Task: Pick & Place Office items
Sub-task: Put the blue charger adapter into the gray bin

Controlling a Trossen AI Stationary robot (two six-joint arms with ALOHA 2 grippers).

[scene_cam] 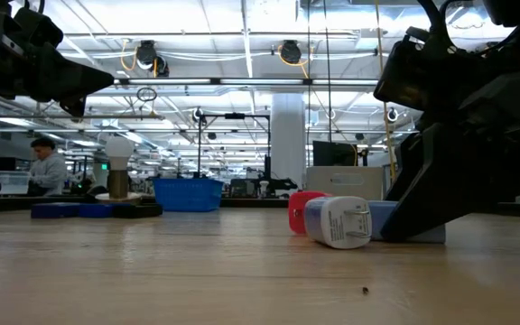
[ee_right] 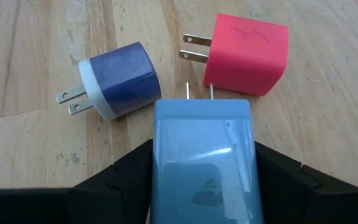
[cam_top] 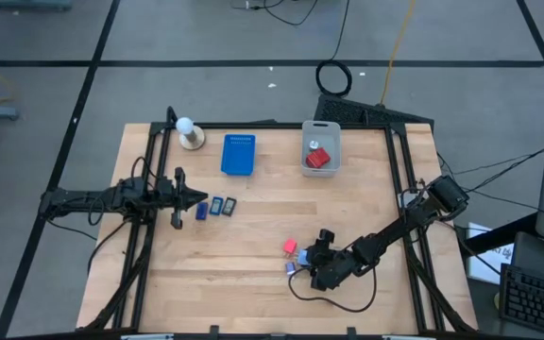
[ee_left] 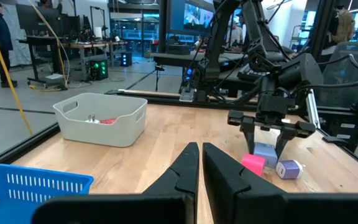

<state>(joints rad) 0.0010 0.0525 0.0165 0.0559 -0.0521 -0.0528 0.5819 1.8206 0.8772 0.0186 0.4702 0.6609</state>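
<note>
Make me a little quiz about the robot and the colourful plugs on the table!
1. True or false: the left gripper is shut.
2. Which plug sits between the right gripper's fingers? A) pink plug B) light-blue plug C) dark-blue plug
3. Fill in: the grey bin has something ____ coloured inside.

Key:
1. True; it holds nothing.
2. B, the light-blue plug. The pink plug and dark-blue plug lie on the table just beyond it.
3. Red.
</note>
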